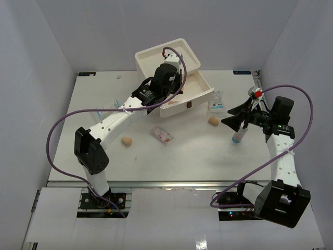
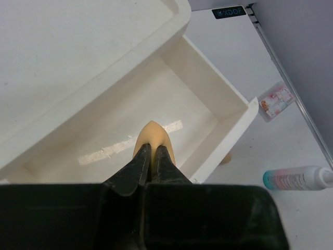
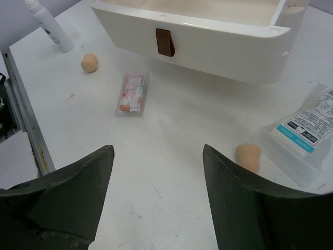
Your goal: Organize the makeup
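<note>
1. My left gripper [image 2: 151, 152] is pinched almost shut on a tan sponge [image 2: 152, 133]. The fingers clamp its broad end and the pointed tip sticks out past them.
2. The held sponge hangs over the open drawer [image 2: 213, 91] of the cream box [image 1: 167, 60]. I cannot tell whether it touches the drawer floor.
3. My right gripper [image 3: 156, 151] is spread wide with nothing between the fingers. It hovers above the table [image 3: 171, 130], to the right of the box.
4. A second sponge [image 1: 213, 121] lies just beside a clear packet [image 1: 216, 102], near the drawer's right corner.
5. A third sponge [image 1: 126, 141] sits on the left part of the table, well apart from the box.
6. The flat clear case [image 1: 162, 134], pink inside, lies in front of the drawer, between the two loose sponges.
7. A bottle with a teal base [image 1: 238, 136] is just beside my right gripper. I cannot tell whether it stands or lies.
8. A white bottle [image 3: 49, 23] shows in the right wrist view, near the third sponge.
</note>
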